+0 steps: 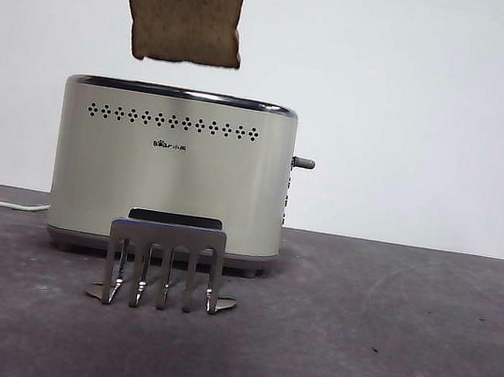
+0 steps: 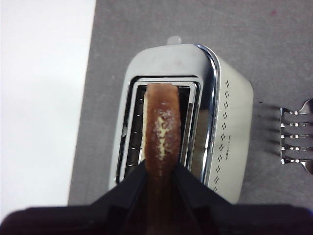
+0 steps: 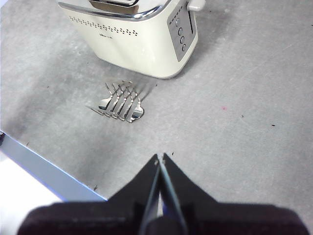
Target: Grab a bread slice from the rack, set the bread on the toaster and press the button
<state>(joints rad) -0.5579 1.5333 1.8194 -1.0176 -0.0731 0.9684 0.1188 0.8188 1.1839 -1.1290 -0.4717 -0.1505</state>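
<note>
The left tool [image 2: 160, 169] is clamped on the slice of bread [image 2: 162, 127] above the toaster [image 2: 230, 117] slot; the front view cuts it off. The right tool [image 3: 160, 157], pressed together, hovers over the bench [image 3: 244, 122] near the rack [image 3: 119, 102].

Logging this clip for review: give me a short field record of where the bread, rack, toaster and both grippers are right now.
bread: slice of bread held in the air above the toaster, over a slot
rack: rack empty, on the table in front of the toaster
left gripper: left gripper shut on the slice
right gripper: right gripper shut, holding nothing, above the table away from the toaster
button: not yet pressed
</note>
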